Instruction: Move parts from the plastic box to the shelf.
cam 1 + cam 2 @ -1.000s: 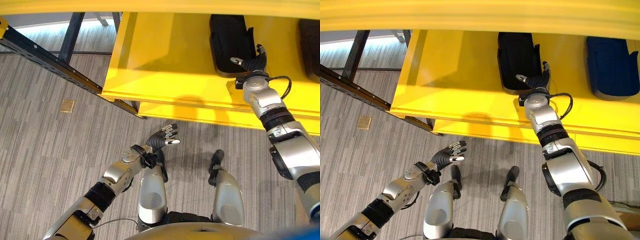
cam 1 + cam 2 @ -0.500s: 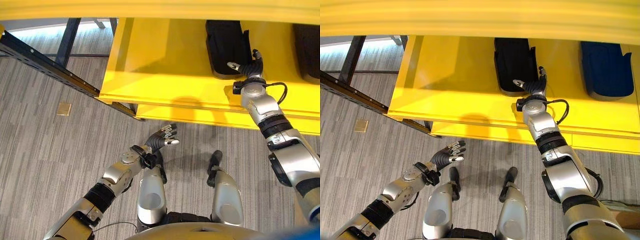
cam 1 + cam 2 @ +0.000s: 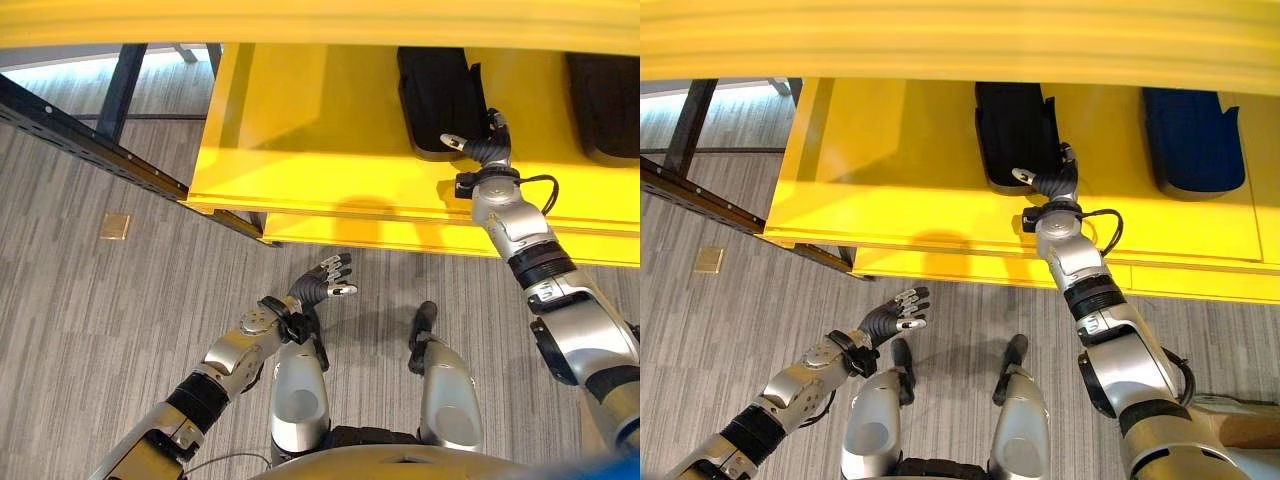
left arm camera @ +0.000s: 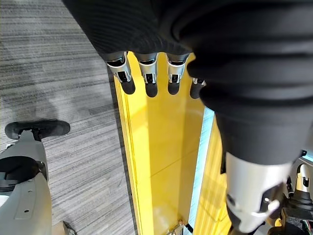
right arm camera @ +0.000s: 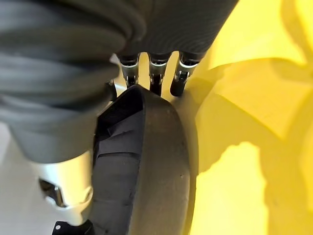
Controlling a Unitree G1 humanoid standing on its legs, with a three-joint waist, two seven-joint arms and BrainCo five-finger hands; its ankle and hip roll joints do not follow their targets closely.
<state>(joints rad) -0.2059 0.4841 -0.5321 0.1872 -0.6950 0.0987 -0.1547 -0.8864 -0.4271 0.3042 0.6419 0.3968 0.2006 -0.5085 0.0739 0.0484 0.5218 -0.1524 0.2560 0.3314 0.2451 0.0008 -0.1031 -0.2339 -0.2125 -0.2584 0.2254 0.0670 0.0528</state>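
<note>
- The yellow shelf (image 3: pixel 900 170) stands over a grey striped floor (image 3: pixel 90 330), and it serves as the landmark here.
- A black part (image 3: pixel 1012 135) lies flat on the shelf's surface, its long side running from the front edge toward the back.
- The right hand (image 3: pixel 1052 182) reaches over the shelf's front edge to the near end of that black part. In the right wrist view its fingers (image 5: pixel 155 73) are spread open at the part's rounded rim (image 5: pixel 156 161), so the hand does not have hold of the part.
- A dark blue part (image 3: pixel 1190 140) lies on the same shelf, well to the right of the black one.
- The left hand (image 3: pixel 322 285) hangs below the shelf's front edge, above the floor, fingers loosely spread and holding nothing.
- A small tan plate (image 3: pixel 115 226) sits in the floor, left of the shelf.
</note>
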